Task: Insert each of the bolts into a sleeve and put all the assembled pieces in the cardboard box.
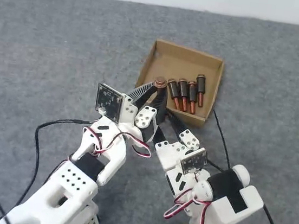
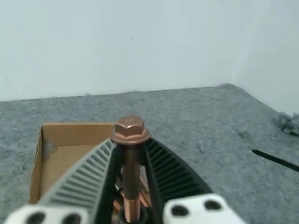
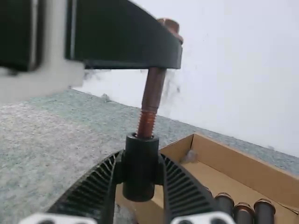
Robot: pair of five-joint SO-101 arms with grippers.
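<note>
My left gripper (image 2: 131,154) is shut on a copper bolt (image 2: 130,154) and holds it upright, its hex head (image 1: 160,83) over the near-left edge of the cardboard box (image 1: 162,52). My right gripper (image 3: 139,175) is shut on a black sleeve (image 3: 140,165) just below. The bolt's threaded tip (image 3: 146,122) enters the top of the sleeve. Several assembled pieces (image 1: 185,93) lie side by side inside the box, also seen as assembled pieces (image 3: 243,207) in the right wrist view.
Grey carpet (image 1: 48,50) covers the table on all sides of the box. Black cables run along the carpet at the left (image 1: 37,147) and the right (image 1: 220,140) of the arms. A white wall (image 2: 140,42) stands beyond the far edge.
</note>
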